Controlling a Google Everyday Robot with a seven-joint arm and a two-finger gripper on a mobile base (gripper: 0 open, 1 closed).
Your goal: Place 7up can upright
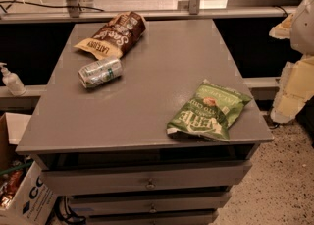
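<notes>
Tool (294, 90): at the right edge, off the desk's (162, 76) side; opening cannot be told.
Arm (305, 20): pale, rising above the tool, cut off.
7up can (100, 72): on its side, well left of the tool, beside the brown chip bag (114, 33).

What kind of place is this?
Probably an office or lab work area: a grey drawer cabinet with a 7up can lying on it, a sanitizer bottle, a cardboard box. The gripper is at the right edge.
</notes>
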